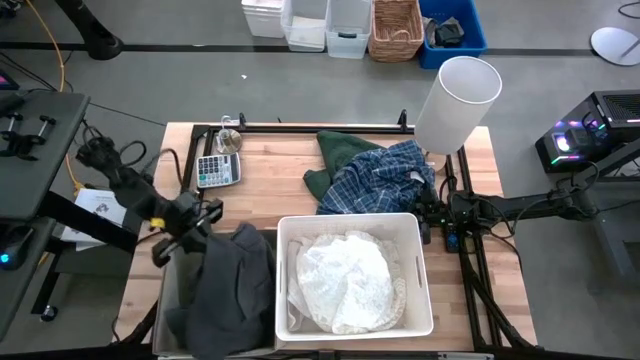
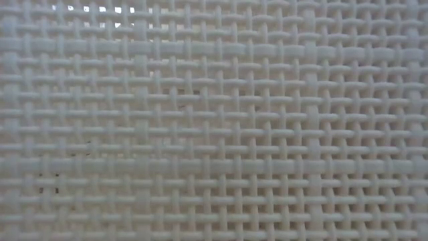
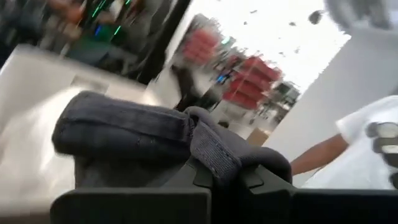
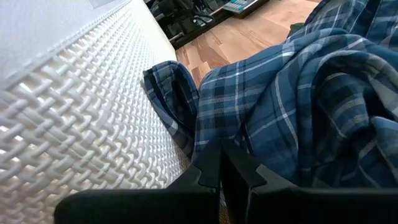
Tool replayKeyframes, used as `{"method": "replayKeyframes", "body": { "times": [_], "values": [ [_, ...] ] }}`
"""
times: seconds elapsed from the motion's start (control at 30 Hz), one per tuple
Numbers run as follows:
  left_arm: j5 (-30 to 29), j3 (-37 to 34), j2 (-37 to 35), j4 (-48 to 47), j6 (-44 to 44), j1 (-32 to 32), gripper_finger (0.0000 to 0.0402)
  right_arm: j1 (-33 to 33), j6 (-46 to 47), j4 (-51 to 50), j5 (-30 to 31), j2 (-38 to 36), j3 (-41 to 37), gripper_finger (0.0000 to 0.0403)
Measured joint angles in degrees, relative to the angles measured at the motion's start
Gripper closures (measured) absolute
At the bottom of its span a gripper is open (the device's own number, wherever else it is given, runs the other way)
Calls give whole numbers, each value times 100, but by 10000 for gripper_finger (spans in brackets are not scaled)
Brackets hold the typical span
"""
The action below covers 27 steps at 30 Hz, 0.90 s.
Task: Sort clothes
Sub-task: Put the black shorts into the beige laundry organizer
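My left gripper (image 1: 205,232) is shut on the dark grey garment (image 1: 235,290) over the beige bin (image 1: 168,285) at the table's near left. The white bin (image 1: 350,220) beside it holds white clothes (image 1: 345,280). Its woven wall (image 2: 214,120) fills the low view. The blue-white plaid shirt (image 1: 385,175) lies bunched on the dark green garment (image 1: 335,150) beyond the white bin. My right gripper (image 1: 432,215) is shut at the shirt's near right edge, close to the bin's far right corner. My left gripper pinches a bunched fold of the dark grey garment (image 3: 208,152) between its two fingers. The rest of the cloth hangs below it and drapes slack over the beige bin. My right gripper pinches the plaid shirt's low edge (image 4: 214,134) beside the white bin's wall (image 4: 81,124). The fingers lie low and about level. The shirt rests on the table, slack; one layer or several, I cannot tell.
A calculator (image 1: 217,170) and a small clear object (image 1: 228,138) lie at the table's far left. A white cylinder (image 1: 455,100) stands at the far right corner. Bare wood shows between them. A person's arm (image 3: 317,158) shows beyond the table.
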Motion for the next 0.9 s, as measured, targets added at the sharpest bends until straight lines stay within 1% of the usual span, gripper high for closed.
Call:
{"method": "replayKeyframes", "body": {
  "times": [0.1,0.23,0.3,0.33,0.43,0.5,0.6,0.7,0.77,0.83,0.9],
  "values": [
    [-460,-9,-51,-1040,-244,-213,401,1,0,0,0,-1,-1,402],
    [-1376,390,300,-2837,157,-298,401,0,0,-2,0,-1,-2,402],
    [-1474,594,559,-3470,252,-293,401,0,0,-2,0,1,0,402],
    [-1423,698,713,-3587,264,-294,401,0,0,-2,1,-1,0,402],
    [-956,1117,1187,-3667,444,-400,401,0,0,-2,0,-1,0,402],
    [-822,1496,1564,-3719,759,-583,401,0,0,-2,0,1,0,402],
    [-594,1905,2120,-4245,1296,-809,401,0,0,-2,0,1,-1,402],
    [-179,1924,2612,-4646,1469,-876,401,1,0,-2,2,1,0,402],
    [-24,1906,2942,-4805,1476,-877,392,-1,0,-3,0,1,-2,402],
    [-13,1907,3220,-4859,1490,-863,375,1,0,-2,2,-1,0,402],
    [35,1925,3453,-4900,1572,-829,349,1,0,-2,0,1,-1,402]
  ]
}}
